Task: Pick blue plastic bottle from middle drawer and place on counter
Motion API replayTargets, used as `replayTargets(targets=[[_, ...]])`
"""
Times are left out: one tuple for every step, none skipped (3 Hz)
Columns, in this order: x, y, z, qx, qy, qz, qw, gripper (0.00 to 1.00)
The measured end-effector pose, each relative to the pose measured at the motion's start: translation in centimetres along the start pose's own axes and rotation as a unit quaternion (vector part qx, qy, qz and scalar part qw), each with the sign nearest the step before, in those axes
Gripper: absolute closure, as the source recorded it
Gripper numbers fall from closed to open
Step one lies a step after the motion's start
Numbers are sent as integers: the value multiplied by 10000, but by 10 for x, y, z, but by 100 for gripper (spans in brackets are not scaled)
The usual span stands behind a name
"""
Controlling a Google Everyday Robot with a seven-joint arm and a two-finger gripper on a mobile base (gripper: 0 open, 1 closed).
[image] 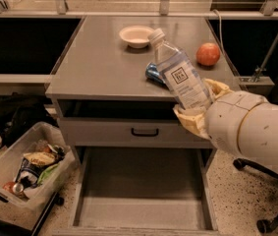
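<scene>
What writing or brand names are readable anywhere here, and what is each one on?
Blue plastic bottle, held by the gripper at the counter's front edge: dark square logo on its white label, lettering too small to read.
Packets in the floor bin: print unreadable.

So the gripper (200, 107) sits just in front of the counter (104, 63) at its front right edge. The bottle (180, 75) is clamped between its fingers, leaning up and left from it over the counter. The crushed can (153, 73) lies on the counter just left of the gripper, behind the bottle. The bowl (136, 36) is further back-left, and the round fruit (208, 54) is straight behind. The middle drawer (138, 191) hangs open below-left, and the bin (25, 173) is on the floor far left.
</scene>
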State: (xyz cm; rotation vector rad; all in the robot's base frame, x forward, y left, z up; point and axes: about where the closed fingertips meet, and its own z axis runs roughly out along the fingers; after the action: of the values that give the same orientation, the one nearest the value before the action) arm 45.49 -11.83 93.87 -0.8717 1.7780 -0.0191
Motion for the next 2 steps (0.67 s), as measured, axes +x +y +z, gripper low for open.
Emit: replayTargets(targets=[[-2,-10,4,16,36,163,9999,100],[8,-80,12,382,-98,578,9975,100]])
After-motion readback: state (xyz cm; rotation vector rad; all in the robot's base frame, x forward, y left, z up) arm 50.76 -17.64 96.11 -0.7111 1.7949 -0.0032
